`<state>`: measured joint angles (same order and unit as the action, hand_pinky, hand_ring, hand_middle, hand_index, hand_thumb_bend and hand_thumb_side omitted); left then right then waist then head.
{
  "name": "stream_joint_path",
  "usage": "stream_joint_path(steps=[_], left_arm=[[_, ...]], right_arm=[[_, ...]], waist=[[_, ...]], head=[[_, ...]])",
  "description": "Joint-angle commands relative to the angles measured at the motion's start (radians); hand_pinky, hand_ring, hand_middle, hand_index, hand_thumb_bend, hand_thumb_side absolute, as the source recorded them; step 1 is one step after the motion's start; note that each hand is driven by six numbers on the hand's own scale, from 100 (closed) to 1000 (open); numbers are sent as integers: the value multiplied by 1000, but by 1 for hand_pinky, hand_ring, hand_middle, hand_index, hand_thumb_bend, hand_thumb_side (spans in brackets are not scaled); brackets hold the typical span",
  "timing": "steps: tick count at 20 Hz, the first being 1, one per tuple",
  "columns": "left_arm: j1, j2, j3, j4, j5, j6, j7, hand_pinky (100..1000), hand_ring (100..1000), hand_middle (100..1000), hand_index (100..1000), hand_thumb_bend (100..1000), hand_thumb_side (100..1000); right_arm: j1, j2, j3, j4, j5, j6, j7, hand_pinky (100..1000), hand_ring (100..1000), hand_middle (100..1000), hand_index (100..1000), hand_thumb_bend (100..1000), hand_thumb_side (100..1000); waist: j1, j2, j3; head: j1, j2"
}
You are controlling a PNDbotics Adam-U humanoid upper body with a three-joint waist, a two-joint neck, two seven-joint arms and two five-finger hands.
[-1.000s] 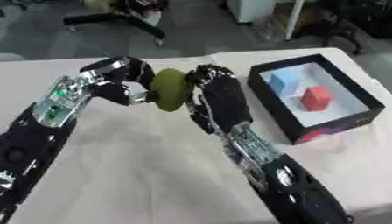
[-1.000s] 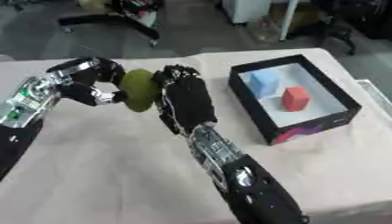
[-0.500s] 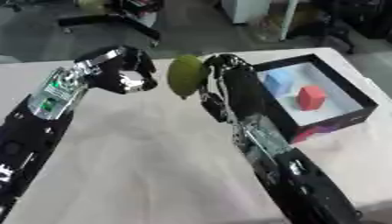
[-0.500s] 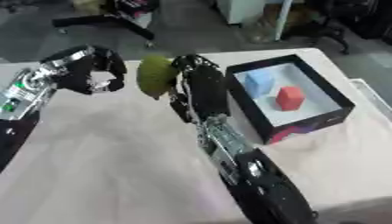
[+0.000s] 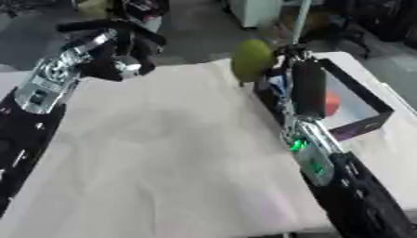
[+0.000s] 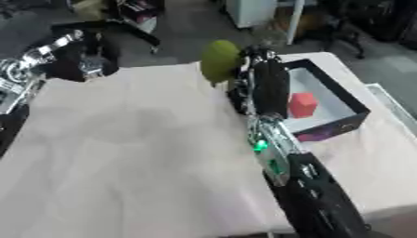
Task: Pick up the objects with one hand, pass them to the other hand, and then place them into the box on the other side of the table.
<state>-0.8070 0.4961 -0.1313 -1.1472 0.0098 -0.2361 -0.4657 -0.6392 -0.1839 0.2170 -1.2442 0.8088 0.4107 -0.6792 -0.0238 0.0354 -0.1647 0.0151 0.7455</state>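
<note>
My right hand [image 5: 303,86] is raised at the table's far right and holds a green pear-shaped fruit [image 5: 251,55] on its left side, its fingers curled on it. Just right of that hand stands the black box [image 6: 337,104] with a white inside, a red block [image 6: 302,104] lying in it. My left hand [image 5: 120,52] is lifted at the upper left, apart from the fruit, fingers curled round nothing. The right hand hides most of the box's left part.
A beige cloth [image 5: 163,153] covers the table. Beyond the far edge lie a dark floor, a chair base and furniture [image 5: 143,9]. The table's right edge [image 6: 391,104] runs close beside the box.
The fruit has passed from between both hands to my right hand alone, which has carried it right towards the box. My left hand has drawn back to the left. The camera has shifted too.
</note>
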Motion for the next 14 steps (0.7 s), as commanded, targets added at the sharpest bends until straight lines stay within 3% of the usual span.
stream_joint_path(steps=[1,3,4,5,7,8,9,10,12,14], left_arm=[[38,67,62,-116,-38,-9,71,747,632,613,650,456,393],[107,83,109,-199,-76,-13,118,750,639,619,658,467,413],[144,89,135,-239,-94,-11,140,751,640,620,659,469,416],[188,94,169,-279,-108,-4,168,750,640,619,658,475,417],[268,98,234,-345,-121,18,223,748,637,617,655,480,412],[303,98,264,-374,-122,32,249,746,633,614,652,482,407],[338,96,295,-400,-120,47,276,747,631,612,651,482,406],[365,93,319,-423,-118,61,297,744,627,609,650,485,403],[423,82,377,-464,-121,88,344,742,624,605,648,487,400],[473,68,422,-498,-129,115,381,741,622,602,645,491,396]], right_arm=[[-45,-65,-69,126,-75,66,-12,350,497,316,411,100,114],[-67,-92,-94,237,-109,97,42,406,545,395,614,100,132],[-75,-105,-104,281,-108,102,80,464,595,467,731,100,335],[-80,-122,-116,318,-98,105,133,506,629,515,814,102,476],[-88,-160,-140,352,-52,105,231,567,686,584,923,340,588],[-90,-178,-152,356,-18,106,277,612,724,629,973,437,589],[-92,-199,-162,354,21,108,322,642,746,667,992,392,605],[-94,-217,-172,347,61,109,366,696,778,721,1000,529,568],[-97,-266,-187,319,151,102,473,758,813,779,1000,560,575],[-94,-315,-212,261,244,95,585,752,815,783,1000,557,588]], waist=[[1,-18,9],[0,-18,22],[0,-18,28],[0,-17,36],[-2,-16,49],[-3,-16,54],[-4,-16,59],[-6,-16,63],[-9,-18,71],[-11,-19,75]], head=[[-14,-11],[-28,-18],[-34,-20],[-43,-22],[-55,-24],[-58,-24],[-60,-24],[-61,-23],[-61,-21],[-57,-20]])
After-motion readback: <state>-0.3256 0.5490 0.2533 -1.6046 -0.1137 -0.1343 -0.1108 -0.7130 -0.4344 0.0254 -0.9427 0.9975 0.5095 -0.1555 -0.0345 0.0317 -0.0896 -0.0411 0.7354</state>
